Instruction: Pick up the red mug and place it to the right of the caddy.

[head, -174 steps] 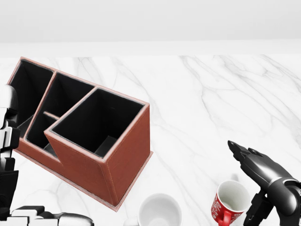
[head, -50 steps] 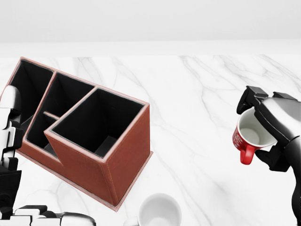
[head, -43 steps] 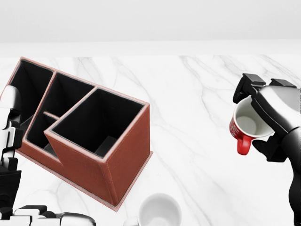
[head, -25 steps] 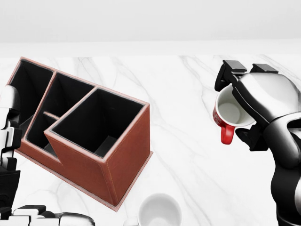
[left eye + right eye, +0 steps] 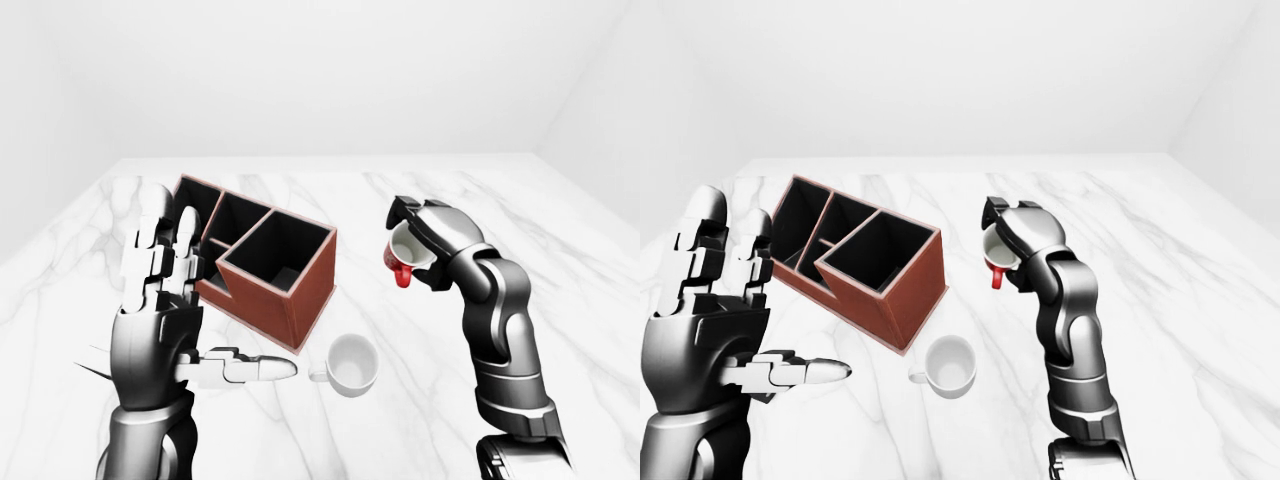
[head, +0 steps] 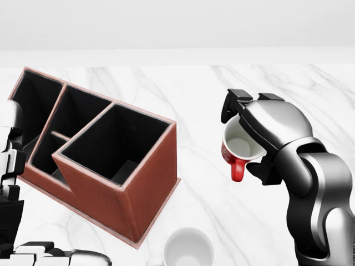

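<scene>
A bare, rendered test space rather than any lived-in room: plain white walls (image 5: 320,70) fill the upper half of the left-eye view, meeting without doors, windows or furnishings. A wide white marble surface (image 5: 560,260) with grey veining spreads across the lower half. On it, left of centre, stands a brown compartmented caddy (image 5: 265,265), and a white mug (image 5: 352,364) sits at lower centre, hinting faintly at a kitchen counter.

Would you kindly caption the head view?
Right hand holds the red mug above the marble table, right of the caddy.
</scene>
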### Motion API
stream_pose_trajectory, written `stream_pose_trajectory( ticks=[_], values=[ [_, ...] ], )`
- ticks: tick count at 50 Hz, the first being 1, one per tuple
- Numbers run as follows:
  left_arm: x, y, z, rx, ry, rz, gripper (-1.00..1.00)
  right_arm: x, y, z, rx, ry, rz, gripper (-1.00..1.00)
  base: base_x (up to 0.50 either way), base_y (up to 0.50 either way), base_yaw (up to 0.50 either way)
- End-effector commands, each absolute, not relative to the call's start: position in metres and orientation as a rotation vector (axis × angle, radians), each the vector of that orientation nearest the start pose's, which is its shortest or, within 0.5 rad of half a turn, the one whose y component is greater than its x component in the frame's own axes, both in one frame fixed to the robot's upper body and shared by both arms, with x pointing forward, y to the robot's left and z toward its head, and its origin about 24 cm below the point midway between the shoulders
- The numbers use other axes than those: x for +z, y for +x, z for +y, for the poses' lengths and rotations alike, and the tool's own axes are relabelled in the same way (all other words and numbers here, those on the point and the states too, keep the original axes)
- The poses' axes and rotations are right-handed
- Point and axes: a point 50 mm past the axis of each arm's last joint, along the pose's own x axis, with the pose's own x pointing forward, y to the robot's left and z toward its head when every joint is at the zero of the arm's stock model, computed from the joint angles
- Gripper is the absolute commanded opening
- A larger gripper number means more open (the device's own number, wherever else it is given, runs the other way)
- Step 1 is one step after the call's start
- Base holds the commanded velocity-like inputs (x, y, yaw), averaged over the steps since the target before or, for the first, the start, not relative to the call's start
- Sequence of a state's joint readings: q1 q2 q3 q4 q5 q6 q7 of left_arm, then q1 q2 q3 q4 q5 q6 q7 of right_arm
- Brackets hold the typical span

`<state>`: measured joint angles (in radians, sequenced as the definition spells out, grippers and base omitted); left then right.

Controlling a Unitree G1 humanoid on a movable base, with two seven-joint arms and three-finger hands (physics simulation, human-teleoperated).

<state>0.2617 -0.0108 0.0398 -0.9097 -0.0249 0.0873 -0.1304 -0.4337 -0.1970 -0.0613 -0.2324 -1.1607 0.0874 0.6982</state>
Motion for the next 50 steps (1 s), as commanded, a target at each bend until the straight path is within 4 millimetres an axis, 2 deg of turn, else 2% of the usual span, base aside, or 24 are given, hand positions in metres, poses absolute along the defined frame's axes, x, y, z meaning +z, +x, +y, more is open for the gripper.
stream_pose_trajectory(
  ticks=[1,21,41,50],
  values=[
    [0.183,0.164,0.161,-0.030,0.054,-0.577,1.00,0.164,0.311,-0.143,0.260,-1.350,-0.034,-1.00,0.00,0.00,0.00],
    [0.184,0.163,0.161,-0.030,0.051,-0.577,1.00,0.135,0.320,-0.125,0.404,-1.279,0.032,-1.00,0.00,0.00,0.00],
    [0.186,0.163,0.162,-0.029,0.052,-0.589,1.00,0.121,0.336,-0.131,0.470,-1.213,0.115,-1.00,0.00,0.00,0.00],
    [0.183,0.164,0.161,-0.028,0.051,-0.578,1.00,0.117,0.337,-0.127,0.474,-1.198,0.108,-1.00,0.00,0.00,0.00]
  ],
)
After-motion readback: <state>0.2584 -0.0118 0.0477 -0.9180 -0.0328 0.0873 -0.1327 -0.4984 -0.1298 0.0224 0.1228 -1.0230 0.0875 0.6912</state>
